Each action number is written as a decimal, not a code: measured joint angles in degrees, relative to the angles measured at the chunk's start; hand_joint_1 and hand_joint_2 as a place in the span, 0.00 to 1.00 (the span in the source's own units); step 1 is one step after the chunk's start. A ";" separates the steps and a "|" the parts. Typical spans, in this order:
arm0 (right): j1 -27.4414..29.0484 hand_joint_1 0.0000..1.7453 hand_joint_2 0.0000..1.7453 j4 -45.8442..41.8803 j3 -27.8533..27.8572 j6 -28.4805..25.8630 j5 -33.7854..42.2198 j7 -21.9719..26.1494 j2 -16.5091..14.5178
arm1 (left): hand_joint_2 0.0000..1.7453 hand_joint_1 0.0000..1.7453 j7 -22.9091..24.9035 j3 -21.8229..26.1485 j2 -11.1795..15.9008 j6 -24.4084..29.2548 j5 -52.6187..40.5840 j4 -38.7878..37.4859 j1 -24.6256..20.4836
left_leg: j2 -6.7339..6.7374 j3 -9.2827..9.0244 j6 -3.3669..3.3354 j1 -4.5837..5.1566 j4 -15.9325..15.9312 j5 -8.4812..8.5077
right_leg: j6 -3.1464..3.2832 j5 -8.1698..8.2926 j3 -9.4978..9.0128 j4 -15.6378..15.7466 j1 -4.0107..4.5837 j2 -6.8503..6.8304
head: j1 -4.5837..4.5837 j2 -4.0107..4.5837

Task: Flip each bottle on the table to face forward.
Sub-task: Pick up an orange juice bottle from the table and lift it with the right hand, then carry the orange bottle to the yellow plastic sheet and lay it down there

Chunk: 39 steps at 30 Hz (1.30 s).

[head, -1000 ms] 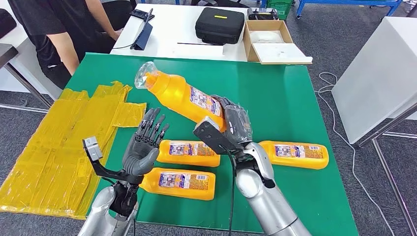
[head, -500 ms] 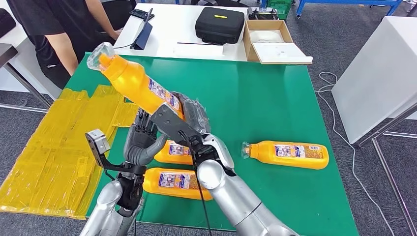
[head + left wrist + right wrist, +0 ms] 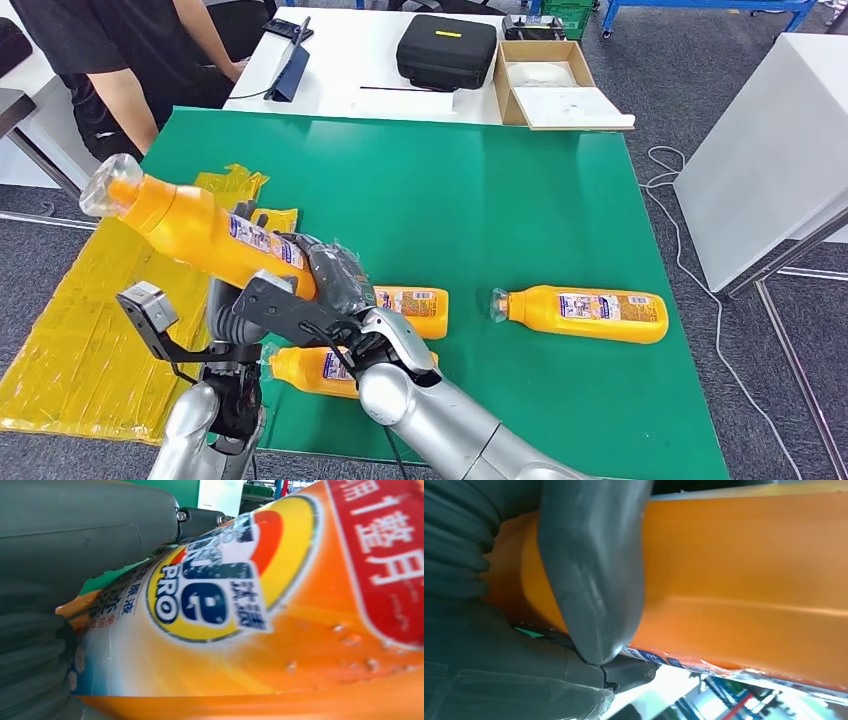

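We see right hand (image 3: 335, 280) holding orange plastic bottle with clear cap (image 3: 195, 228), lifted above near-left corner of green table (image 3: 520, 200), cap tilted up, away from table. Left hand (image 3: 228, 318) under bottle; fingers open. Three more orange bottles (image 3: 585, 314) lie flat on table.

Head view was bright and evenly lit, overhead light, shadows soft and short under the bottles lying on the green table (image 3: 520, 200). White table (image 3: 350, 60) at the back ran close to blown out. Mild wide-angle bend at the frame edges. The raised orange bottle (image 3: 200, 235) was sharp enough, clear cap slightly glary. Left wrist view was too close: label print on the bottle (image 3: 280, 630) soft, red text smeared. Right wrist view was out of focus, thumb (image 3: 594, 570) blurred, background overexposed white.
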<state>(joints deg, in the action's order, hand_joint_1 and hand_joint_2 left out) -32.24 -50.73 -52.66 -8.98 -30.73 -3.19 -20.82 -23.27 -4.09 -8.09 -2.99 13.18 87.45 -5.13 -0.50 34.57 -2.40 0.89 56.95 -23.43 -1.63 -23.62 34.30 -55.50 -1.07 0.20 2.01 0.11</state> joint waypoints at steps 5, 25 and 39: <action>0.45 0.98 1.00 2.67 0.14 0.25 -3.51 3.49 0.03 | 1.00 0.00 -0.32 1.67 -0.04 -1.64 -0.02 0.73 2.68 | -0.01 0.03 0.00 0.04 0.00 0.00 | 0.00 0.00 0.12 0.01 0.00 0.00 | -0.01 0.00; 1.79 0.98 1.00 5.59 1.75 1.25 -6.47 5.42 0.23 | 1.00 0.00 3.44 3.83 -0.21 -9.10 7.04 0.83 3.42 | 0.16 0.04 0.01 0.03 0.01 -0.01 | 0.00 0.00 0.27 0.02 -0.02 0.10 | -0.01 0.00; 3.19 0.95 1.00 5.58 4.11 0.91 -7.99 4.86 0.56 | 1.00 0.00 4.35 5.22 -1.17 -11.35 7.69 -1.01 0.13 | 0.24 0.07 0.01 0.03 0.01 -0.01 | 0.03 0.03 0.32 0.02 -0.02 0.17 | -0.01 0.00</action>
<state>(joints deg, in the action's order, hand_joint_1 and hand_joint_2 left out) -29.05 -45.15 -48.55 -8.08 -38.72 1.67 -20.26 -18.92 1.12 -9.26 -14.34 20.87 86.44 -4.99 -0.26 34.63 -2.39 0.92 56.96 -23.44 -1.61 -23.59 34.63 -55.48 -1.09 0.37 2.01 0.11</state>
